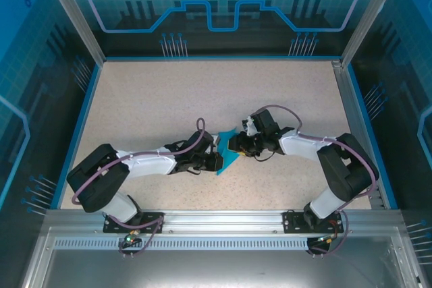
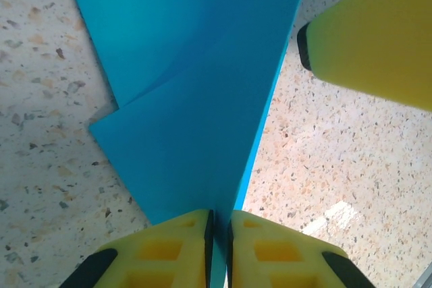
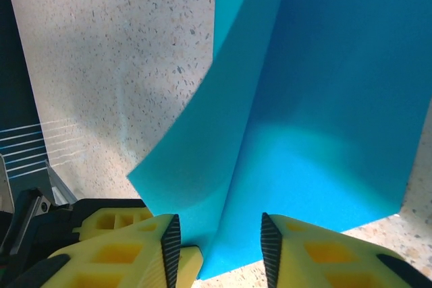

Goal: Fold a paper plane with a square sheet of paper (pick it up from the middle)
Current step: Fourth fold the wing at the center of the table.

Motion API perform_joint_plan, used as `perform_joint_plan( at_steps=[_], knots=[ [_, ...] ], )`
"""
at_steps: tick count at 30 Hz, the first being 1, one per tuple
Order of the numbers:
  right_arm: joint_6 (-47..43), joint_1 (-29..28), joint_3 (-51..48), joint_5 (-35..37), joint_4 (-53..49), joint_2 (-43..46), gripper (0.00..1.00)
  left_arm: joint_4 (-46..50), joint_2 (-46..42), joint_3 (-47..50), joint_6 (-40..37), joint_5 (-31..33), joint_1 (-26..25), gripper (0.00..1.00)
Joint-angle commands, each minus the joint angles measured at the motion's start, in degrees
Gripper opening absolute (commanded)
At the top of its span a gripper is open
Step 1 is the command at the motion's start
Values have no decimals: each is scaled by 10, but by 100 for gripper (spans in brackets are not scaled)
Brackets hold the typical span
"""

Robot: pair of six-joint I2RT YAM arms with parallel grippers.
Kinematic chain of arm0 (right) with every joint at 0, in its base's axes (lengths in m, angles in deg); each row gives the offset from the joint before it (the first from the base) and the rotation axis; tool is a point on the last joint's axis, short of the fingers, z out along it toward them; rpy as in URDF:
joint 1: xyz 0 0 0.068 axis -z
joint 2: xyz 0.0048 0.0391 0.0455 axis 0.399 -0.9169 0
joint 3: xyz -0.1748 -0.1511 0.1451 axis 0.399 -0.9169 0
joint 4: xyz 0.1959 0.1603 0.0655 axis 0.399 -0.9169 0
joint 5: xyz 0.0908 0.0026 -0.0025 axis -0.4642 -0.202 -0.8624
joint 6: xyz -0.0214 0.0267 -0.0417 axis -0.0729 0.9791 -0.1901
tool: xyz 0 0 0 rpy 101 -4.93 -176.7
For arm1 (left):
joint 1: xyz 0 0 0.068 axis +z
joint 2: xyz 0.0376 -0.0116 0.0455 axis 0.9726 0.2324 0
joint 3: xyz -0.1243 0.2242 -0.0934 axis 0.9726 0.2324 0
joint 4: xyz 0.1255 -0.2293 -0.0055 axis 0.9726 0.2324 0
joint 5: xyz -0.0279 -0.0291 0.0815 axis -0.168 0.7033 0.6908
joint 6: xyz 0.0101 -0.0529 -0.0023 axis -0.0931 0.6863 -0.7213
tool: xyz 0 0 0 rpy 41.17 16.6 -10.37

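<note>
Left pincer [image 2: 221,215] is slightly open around the part-folded sheet of paper [image 2: 196,99]; right pincer [image 3: 219,220] stands open astride its fold — seemingly mid-crease, so closing squarely comes next.

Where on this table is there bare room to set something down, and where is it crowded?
Bare: the far half of the table, between the back wall and the paper, including both far corners. Crowded: the near middle, where the left gripper and right gripper meet at the paper.
</note>
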Motion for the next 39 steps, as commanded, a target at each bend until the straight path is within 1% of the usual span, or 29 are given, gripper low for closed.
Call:
perform_joint_plan(
  at_steps=[1,3,7,10,12,14,16,17,18,20,22,25,27,31,33,35,39],
  knots=[
    [7,-8,24,-14,13,-8,43,18,1,-16,-32,-6,4,16],
    [8,-9,31,-13,12,-11,46,18,3,-17,-38,-7,4,17],
    [7,-17,46,-11,4,-24,47,28,10,-25,-48,-7,4,17],
    [0,-24,61,20,-46,-38,48,24,11,-25,-52,-11,2,18],
    [-4,-25,91,26,-66,-53,46,26,12,-29,-57,-10,2,18],
    [-4,-28,96,31,-72,-59,41,35,12,-33,-60,-3,2,24],
    [1,-29,95,33,-69,-59,38,41,9,-34,-62,6,2,29],
    [1,-29,96,32,-70,-60,37,44,7,-34,-62,12,1,33],
    [0,-28,97,29,-68,-61,36,48,7,-35,-64,24,-4,36],
    [2,-28,95,23,-59,-60,34,59,10,-42,-66,47,-12,38],
    [2,-29,95,20,-58,-61,32,68,19,-51,-66,62,-23,44],
    [3,-28,95,21,-59,-61,29,86,31,-66,-59,111,-45,48],
    [4,-29,94,21,-59,-60,29,87,37,-68,-53,127,-51,50],
    [4,-29,90,23,-61,-56,29,99,49,-75,-43,172,-67,51],
    [4,-28,89,25,-61,-54,29,101,53,-78,-39,184,-73,50],
    [5,-28,88,25,-60,-54,29,100,55,-78,-36,192,-79,49],
    [7,-28,87,26,-60,-53,29,102,59,-80,-31,206,-91,41]
  ],
)
